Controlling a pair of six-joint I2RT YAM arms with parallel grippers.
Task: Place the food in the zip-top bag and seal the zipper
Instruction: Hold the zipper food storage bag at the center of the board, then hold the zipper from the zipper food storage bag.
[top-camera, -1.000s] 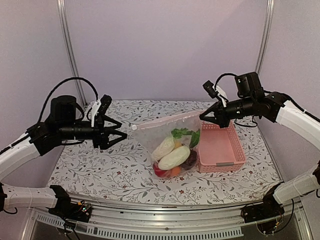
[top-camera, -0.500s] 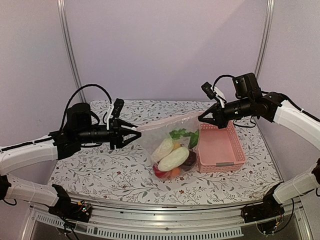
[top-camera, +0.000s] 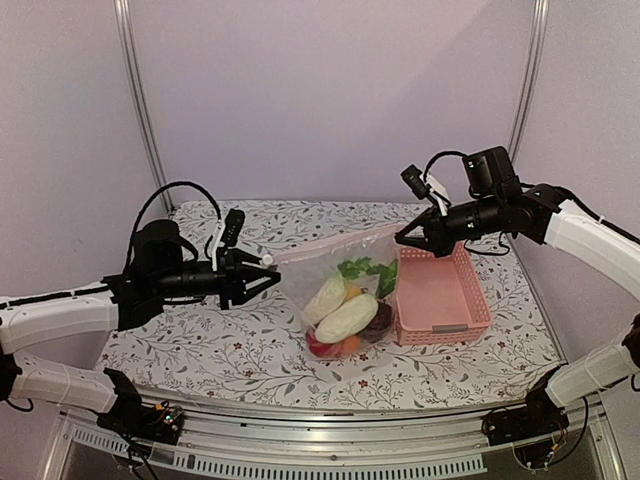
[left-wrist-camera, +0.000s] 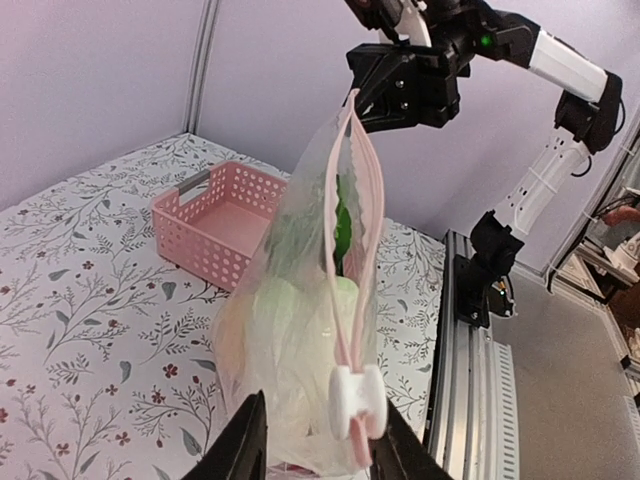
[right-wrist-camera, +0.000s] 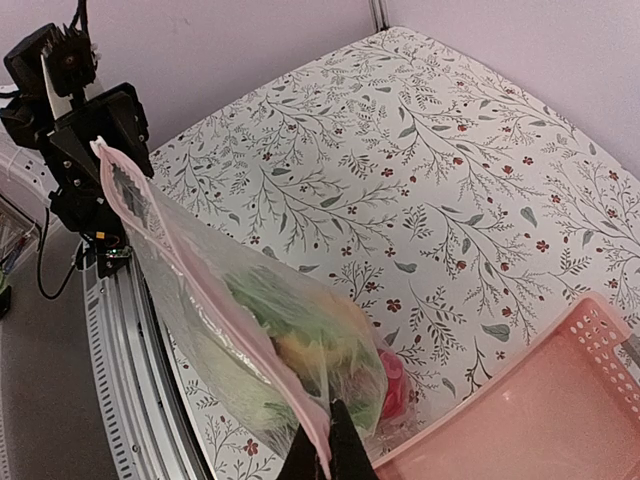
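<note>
The zip-top bag (top-camera: 335, 290) hangs upright over the table with the food (top-camera: 347, 315) inside: white oblong, green, red and orange pieces. Its pinkish zipper (top-camera: 330, 241) runs along the top, still parted in the left wrist view (left-wrist-camera: 352, 200). My right gripper (top-camera: 403, 240) is shut on the bag's right top corner (right-wrist-camera: 318, 440). My left gripper (top-camera: 266, 274) is at the bag's left end. Its jaws stand apart on either side of the white slider (left-wrist-camera: 357, 398) and the bag's end, and the right finger (left-wrist-camera: 397, 452) is close against the slider.
The pink lattice basket (top-camera: 455, 270) stands just right of the bag, below my right arm, with nothing in it (left-wrist-camera: 210, 215). The flowered tablecloth (top-camera: 200, 340) covers the table. A metal rail (top-camera: 330, 455) runs along the near edge.
My left arm has moved right to the bag's left end, and its jaws have narrowed around the slider. The right gripper has held the bag's corner still.
</note>
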